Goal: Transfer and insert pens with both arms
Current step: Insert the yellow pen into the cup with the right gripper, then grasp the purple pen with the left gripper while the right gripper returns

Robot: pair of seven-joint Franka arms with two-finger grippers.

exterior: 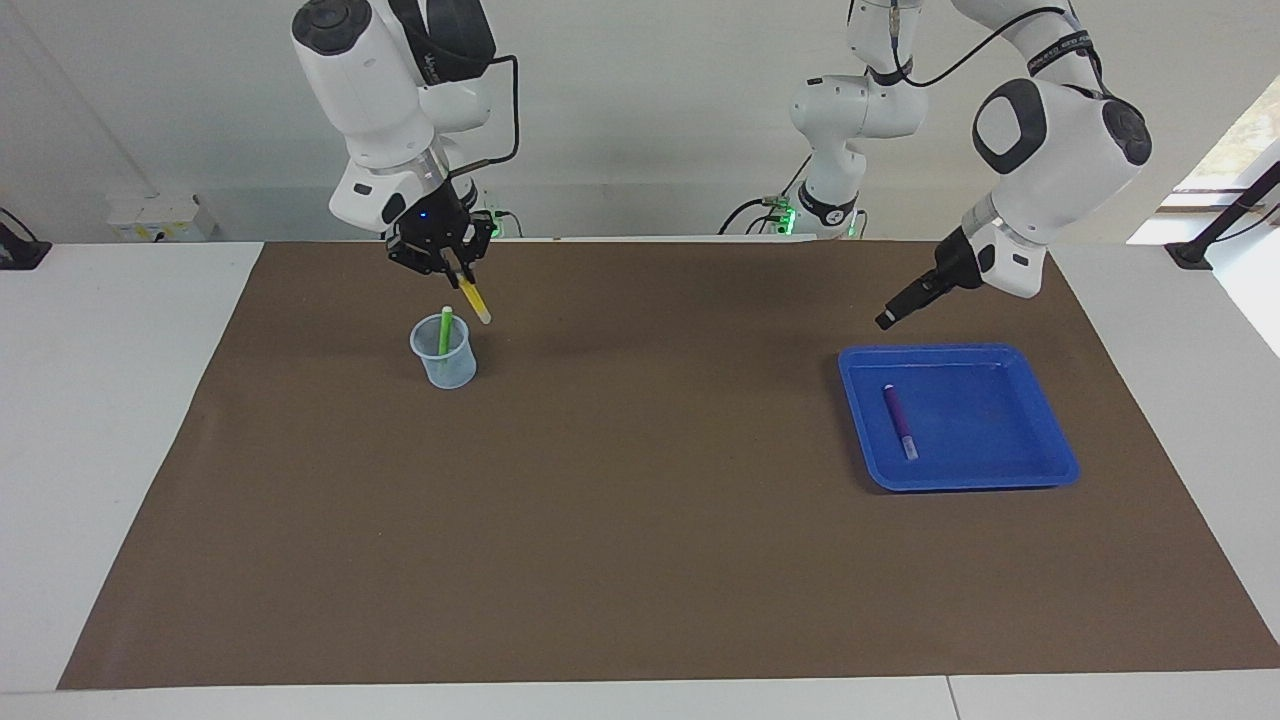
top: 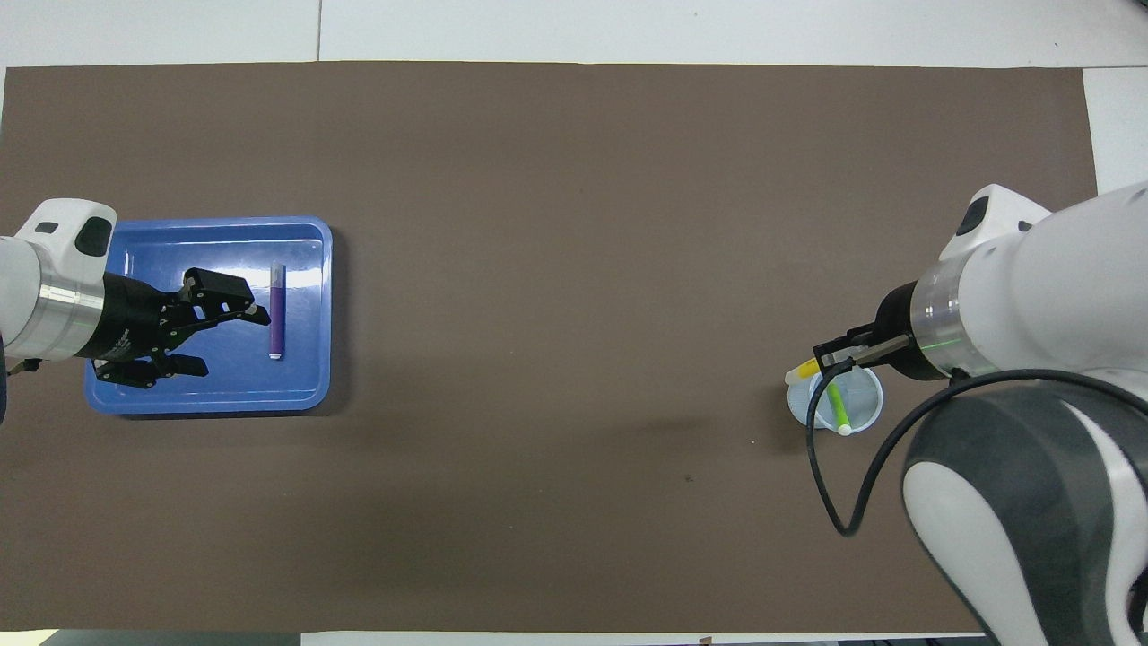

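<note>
A brown paper mat point(exterior: 640, 520) covers most of the white table point(exterior: 100, 450). On the mat, toward the left arm's end, sits a shallow blue plastic tray point(exterior: 1040, 470) with a short purple pen point(exterior: 899, 420) lying flat in it. Well apart, toward the right arm's end, stands a small clear plastic cup point(exterior: 444, 352) holding a thin green pen point(exterior: 444, 333), which leans inside it. A yellow pen point(exterior: 474, 297) hangs tilted just above the cup's rim.

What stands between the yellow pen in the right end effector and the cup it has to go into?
Nothing visible blocks it. The right end effector holds the yellow pen tilted just above the cup rim. Only the green pen already stands inside, leaning against the wall, with open room beside it.
</note>
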